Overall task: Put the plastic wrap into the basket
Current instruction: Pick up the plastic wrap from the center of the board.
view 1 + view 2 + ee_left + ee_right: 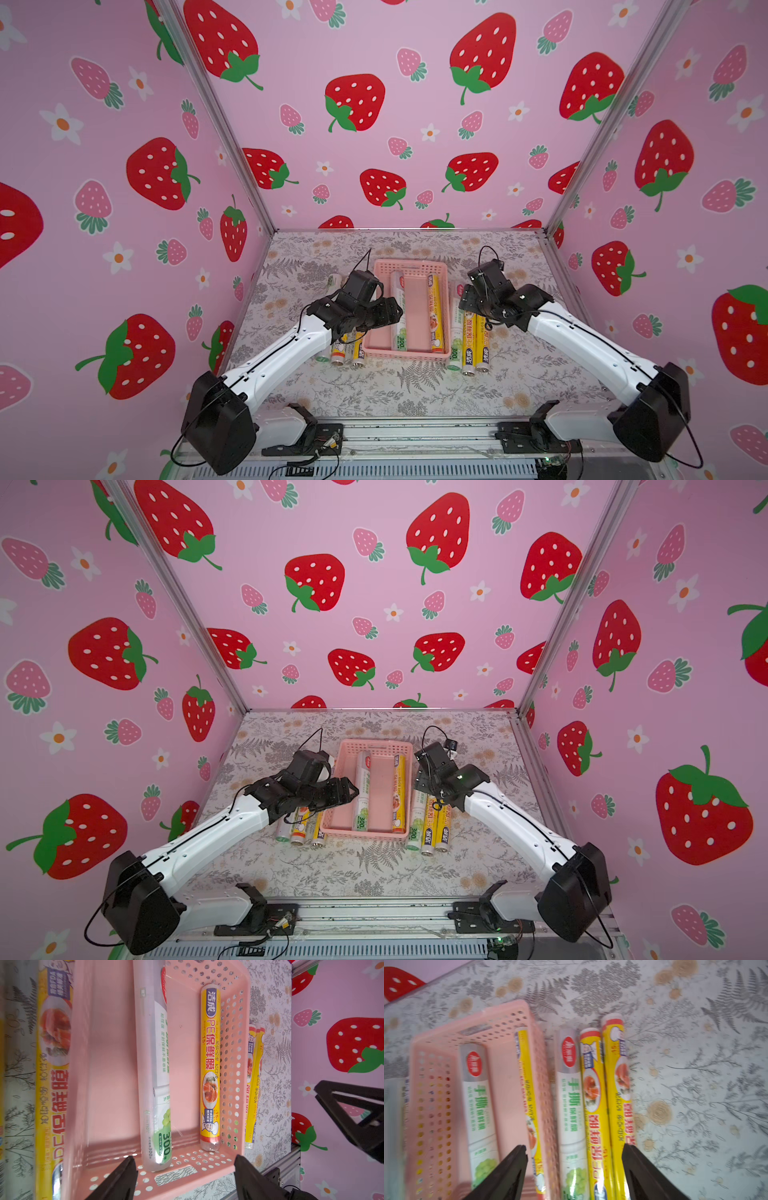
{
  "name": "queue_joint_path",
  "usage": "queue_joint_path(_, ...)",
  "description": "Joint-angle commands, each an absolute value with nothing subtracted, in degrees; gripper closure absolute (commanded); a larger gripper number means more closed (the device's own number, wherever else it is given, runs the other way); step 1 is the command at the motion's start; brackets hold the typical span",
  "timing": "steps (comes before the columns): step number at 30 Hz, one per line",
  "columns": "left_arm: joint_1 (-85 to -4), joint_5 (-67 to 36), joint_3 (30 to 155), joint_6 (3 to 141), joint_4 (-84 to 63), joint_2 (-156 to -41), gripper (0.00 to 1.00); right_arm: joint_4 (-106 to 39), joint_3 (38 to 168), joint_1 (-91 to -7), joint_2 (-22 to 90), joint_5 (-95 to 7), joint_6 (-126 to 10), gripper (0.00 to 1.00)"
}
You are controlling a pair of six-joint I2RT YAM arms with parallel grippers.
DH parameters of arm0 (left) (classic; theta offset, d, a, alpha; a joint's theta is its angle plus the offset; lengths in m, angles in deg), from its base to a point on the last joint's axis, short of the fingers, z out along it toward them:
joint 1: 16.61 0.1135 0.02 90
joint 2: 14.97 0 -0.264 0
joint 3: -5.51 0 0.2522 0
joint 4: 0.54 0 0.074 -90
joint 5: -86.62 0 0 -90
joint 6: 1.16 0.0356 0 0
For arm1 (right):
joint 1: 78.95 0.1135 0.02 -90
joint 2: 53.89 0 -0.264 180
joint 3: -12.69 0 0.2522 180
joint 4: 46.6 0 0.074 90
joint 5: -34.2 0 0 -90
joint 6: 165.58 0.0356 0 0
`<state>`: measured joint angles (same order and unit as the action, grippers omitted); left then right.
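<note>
The pale-pink basket (409, 264) (376, 743) stands mid-table. Two plastic wrap rolls lie lengthwise in it: a white one (398, 311) (153, 1076) and a yellow one (434, 311) (209, 1068) against its right wall. Three more rolls lie side by side just right of the basket, one white (569, 1105) and two yellow (596, 1109). Others (347, 353) lie left of it, partly under the left arm. My left gripper (390, 311) (185, 1167) hovers open and empty over the basket's left side. Above the basket's right wall and the outer rolls, my right gripper (465, 300) (574, 1151) is open and empty too.
A floral cloth (415, 395) covers the table. Strawberry-patterned walls (374, 104) with metal frame posts close in the back and both sides. One more white roll end (333, 279) shows behind the left wrist.
</note>
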<state>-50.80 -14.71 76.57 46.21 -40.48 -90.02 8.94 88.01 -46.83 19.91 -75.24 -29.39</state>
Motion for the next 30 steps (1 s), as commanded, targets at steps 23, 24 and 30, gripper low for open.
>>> queue_joint_path(23,-54.57,-8.48,78.19,45.41,-38.84,-94.31,0.16,0.49,70.14,-55.44,22.64,-64.84,-29.76,0.3)
queue_joint_path(24,-54.57,-8.35,78.08,45.47,-39.04,-94.03,0.15,0.54,69.98,-55.56,23.3,-65.3,-29.34,0.3)
queue_joint_path(30,-54.57,-8.65,78.31,45.86,-40.47,-93.17,0.15,-0.75,68.18,-57.06,25.7,-65.35,-27.57,0.3)
